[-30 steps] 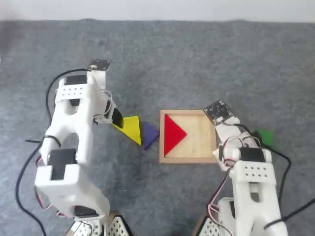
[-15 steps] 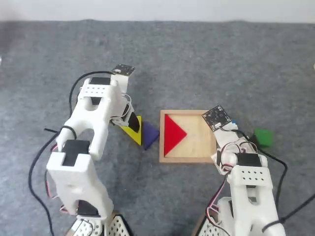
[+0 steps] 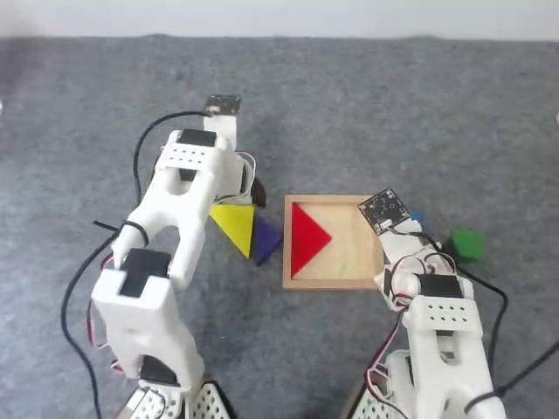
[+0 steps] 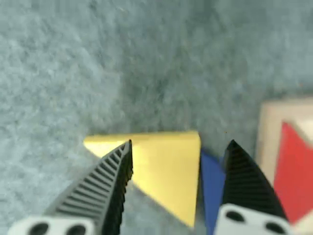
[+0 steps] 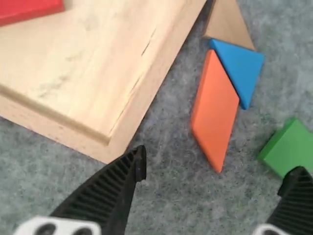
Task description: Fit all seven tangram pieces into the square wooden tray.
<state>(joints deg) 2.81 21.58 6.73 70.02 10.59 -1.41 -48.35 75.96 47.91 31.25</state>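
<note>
Left fingers (image 4: 108, 182) swung toward tray (image 3: 332, 284), apart over yellow triangle (image 4: 166, 169), right fingers (image 5: 113, 190) apart

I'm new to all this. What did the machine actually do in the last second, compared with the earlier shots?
The left gripper swung across the table toward the tray and now hangs open over the yellow triangle, gripping nothing. The yellow triangle, the purple piece, the red triangle in the tray and the green block lie as before. The right gripper, open, barely shifted.
</note>
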